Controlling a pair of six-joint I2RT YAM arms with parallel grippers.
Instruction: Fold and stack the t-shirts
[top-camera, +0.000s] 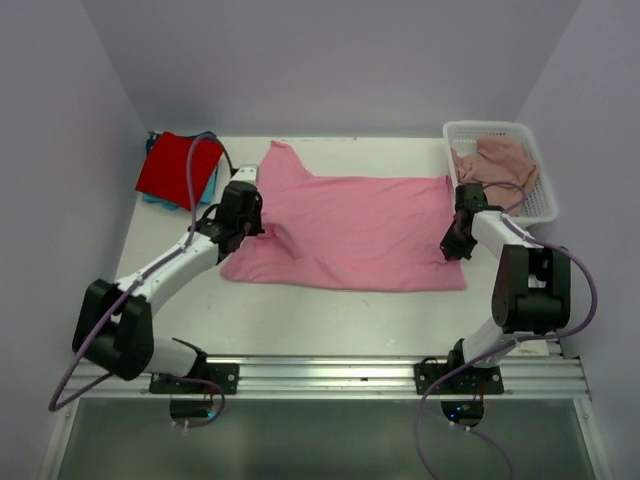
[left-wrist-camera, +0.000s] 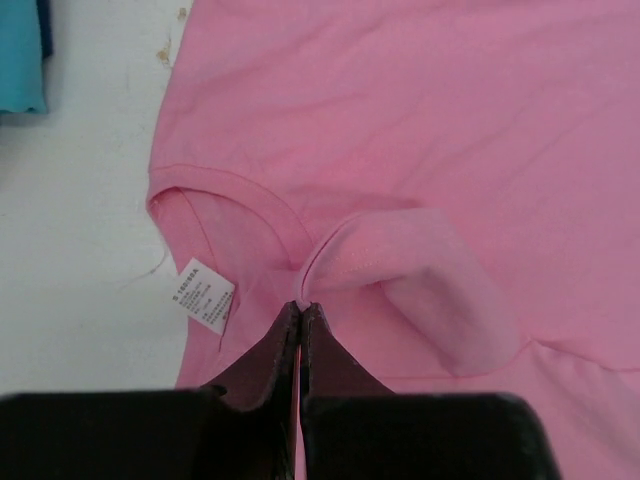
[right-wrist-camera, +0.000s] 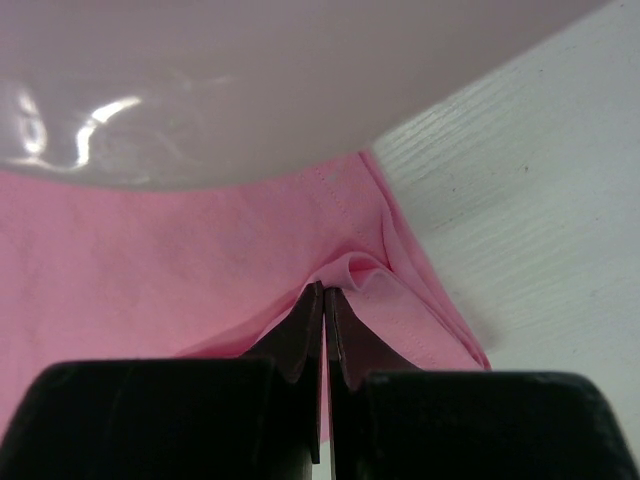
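1. Five shirts counted, one of each colour: pink, red, teal, dark blue and dusty-pink.
2. Pink shirt (top-camera: 350, 230) – one, spread flat across the middle of the table (top-camera: 300, 310). Its collar end lies to the left and its hem end to the right, and one sleeve points to the far side.
3. Red shirt (top-camera: 178, 168) – one, folded, at the far left corner of the table, well apart from the basket.
4. Teal and dark blue shirts – one of each, lying under the red shirt. Only their edges show past the red cloth.
5. Dusty-pink shirt (top-camera: 500, 160) – one, crumpled inside the basket (top-camera: 540, 212).
6. Basket: one, white mesh, at the far right corner, just beside the pink shirt's right edge.
7. Two grippers counted, both pinched on the pink shirt.
8. Left gripper (left-wrist-camera: 300, 305): jaws closed tight on a raised fold of cloth just beside the collar. One white label (left-wrist-camera: 203, 295) lies inside the neckline, to the left of the fingertips.
9. Right gripper (right-wrist-camera: 325, 290): jaws closed tight on a small pucker of cloth at the stitched right edge, near the table's bare surface. In the top view it sits at the shirt's right side, just in front of the basket.
10. The upper part of the right wrist view is a pale blur; it cannot be identified.
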